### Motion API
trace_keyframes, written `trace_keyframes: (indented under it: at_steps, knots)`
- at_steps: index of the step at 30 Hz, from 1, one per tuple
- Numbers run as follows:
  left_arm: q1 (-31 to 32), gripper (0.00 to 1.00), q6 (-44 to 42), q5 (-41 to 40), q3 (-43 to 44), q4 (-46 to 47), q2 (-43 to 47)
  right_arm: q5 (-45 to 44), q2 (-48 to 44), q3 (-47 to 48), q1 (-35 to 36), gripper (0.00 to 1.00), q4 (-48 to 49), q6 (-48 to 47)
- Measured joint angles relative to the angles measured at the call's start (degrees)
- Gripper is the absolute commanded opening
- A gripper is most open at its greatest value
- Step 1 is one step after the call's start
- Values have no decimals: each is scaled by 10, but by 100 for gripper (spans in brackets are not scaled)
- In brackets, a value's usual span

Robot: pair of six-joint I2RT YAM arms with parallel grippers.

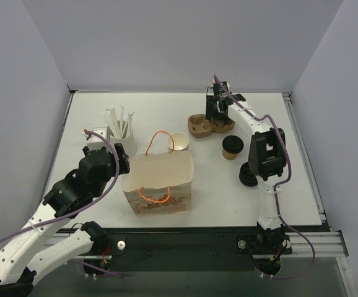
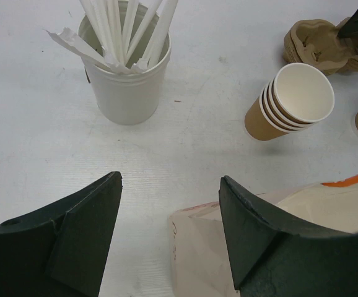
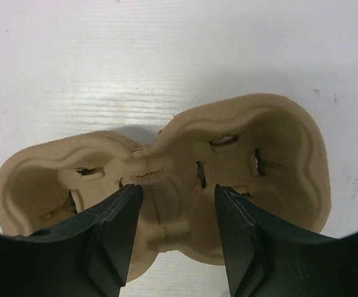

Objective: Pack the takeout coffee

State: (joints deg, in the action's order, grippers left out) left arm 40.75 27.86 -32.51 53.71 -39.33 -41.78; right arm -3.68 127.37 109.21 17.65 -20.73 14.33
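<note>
- Left gripper (image 2: 170, 185): jaws wide apart, holding nothing, above the left corner of the tan paper bag with orange handles (image 1: 160, 182).
- Stack of black plastic lids (image 1: 248, 175): on the white table (image 1: 303, 185), beside the right arm.
- Takeout coffee, a small tan kraft-paper cup with round black lid (image 1: 231, 147): upright on the table, lid on, outside the bag, right of it.
- Nested stack of tan cups (image 2: 293, 99): just behind the bag.
- White tub of wrapped straws (image 2: 126, 80): far left.
- Right gripper (image 3: 178, 192): jaws parted, straddling the waist of the brown moulded-pulp two-cup carrier (image 3: 253, 154); contact cannot be told.
</note>
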Motion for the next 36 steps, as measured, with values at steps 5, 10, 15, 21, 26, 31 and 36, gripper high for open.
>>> trace_keyframes:
  at_steps: [5, 10, 15, 21, 26, 31, 36]
  knots:
    - [0, 74, 0, 0, -7, 4, -4, 48, 0, 0, -4, 52, 1, -23]
    - [0, 74, -1, 0, -8, 5, -4, 75, 0, 0, -4, 52, 3, -26]
    - [0, 74, -3, 0, -8, 5, -2, 80, 0, 0, -4, 51, 3, -28]
    - [0, 74, -5, 0, -8, 5, 6, 82, 0, 0, -3, 51, 1, -31]
    - [0, 74, -7, 0, -9, 5, 7, 73, 0, 0, 1, 51, -2, -33]
    - [0, 74, -8, 0, -10, 5, 8, 59, 0, 6, 1, 51, -15, -33]
    - [0, 74, -11, 0, -12, 6, 10, 54, 0, 14, 5, 51, -18, -33]
